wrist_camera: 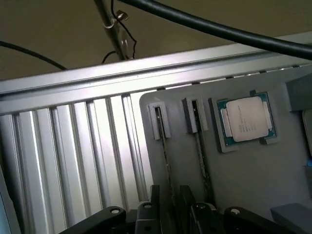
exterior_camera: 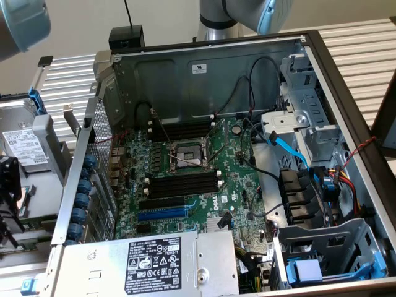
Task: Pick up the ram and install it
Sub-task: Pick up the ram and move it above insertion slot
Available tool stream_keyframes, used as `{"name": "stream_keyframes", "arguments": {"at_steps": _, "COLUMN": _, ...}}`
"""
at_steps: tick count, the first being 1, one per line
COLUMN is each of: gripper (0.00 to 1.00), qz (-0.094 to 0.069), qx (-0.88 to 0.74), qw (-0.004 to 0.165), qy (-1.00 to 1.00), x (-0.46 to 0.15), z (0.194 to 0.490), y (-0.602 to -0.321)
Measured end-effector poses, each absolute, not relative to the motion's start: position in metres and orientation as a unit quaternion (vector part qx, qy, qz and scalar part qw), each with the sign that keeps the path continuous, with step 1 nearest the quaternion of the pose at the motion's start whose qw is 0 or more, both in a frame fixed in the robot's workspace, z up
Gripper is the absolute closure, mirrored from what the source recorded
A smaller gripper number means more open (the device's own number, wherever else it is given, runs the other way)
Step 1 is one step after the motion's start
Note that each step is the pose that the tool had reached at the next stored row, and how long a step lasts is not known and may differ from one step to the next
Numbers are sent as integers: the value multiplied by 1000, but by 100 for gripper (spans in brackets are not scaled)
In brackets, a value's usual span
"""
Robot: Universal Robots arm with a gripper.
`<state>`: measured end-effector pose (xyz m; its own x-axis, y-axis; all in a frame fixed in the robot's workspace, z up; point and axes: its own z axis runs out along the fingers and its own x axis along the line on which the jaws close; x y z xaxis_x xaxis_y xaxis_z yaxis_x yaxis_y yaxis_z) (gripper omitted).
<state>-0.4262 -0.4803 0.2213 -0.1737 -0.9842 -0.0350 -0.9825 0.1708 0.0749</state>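
In the wrist view, two thin ram sticks stand on edge in a grey holder plate [wrist_camera: 253, 175], seen edge-on. My gripper [wrist_camera: 169, 194] hangs low over the left ram stick [wrist_camera: 164, 146]. Its dark fingers [wrist_camera: 155, 202] stand on either side of the stick's near end with a gap, so it is open. The second ram stick [wrist_camera: 201, 151] stands just beside it. In the exterior view the gripper partly shows at the left edge. Arm sections [exterior_camera: 247, 12] show there too, above the open computer case, where black memory slots [exterior_camera: 185, 184] lie on the green motherboard [exterior_camera: 238, 185].
A loose processor chip [wrist_camera: 245, 121] rests in the holder beside the sticks. Ribbed aluminium table [wrist_camera: 73, 156] surrounds the holder. In the case sit the CPU socket [exterior_camera: 185, 154], a blue expansion slot [exterior_camera: 162, 213], the power supply [exterior_camera: 154, 263] and drive cages with cables [exterior_camera: 322, 185].
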Motion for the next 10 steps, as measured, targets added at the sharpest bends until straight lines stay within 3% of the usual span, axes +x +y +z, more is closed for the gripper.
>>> {"name": "stream_keyframes", "arguments": {"at_steps": 10, "gripper": 69, "qz": -40, "qx": 690, "qw": 13, "qy": -722, "x": -424, "z": 219, "y": -480}}
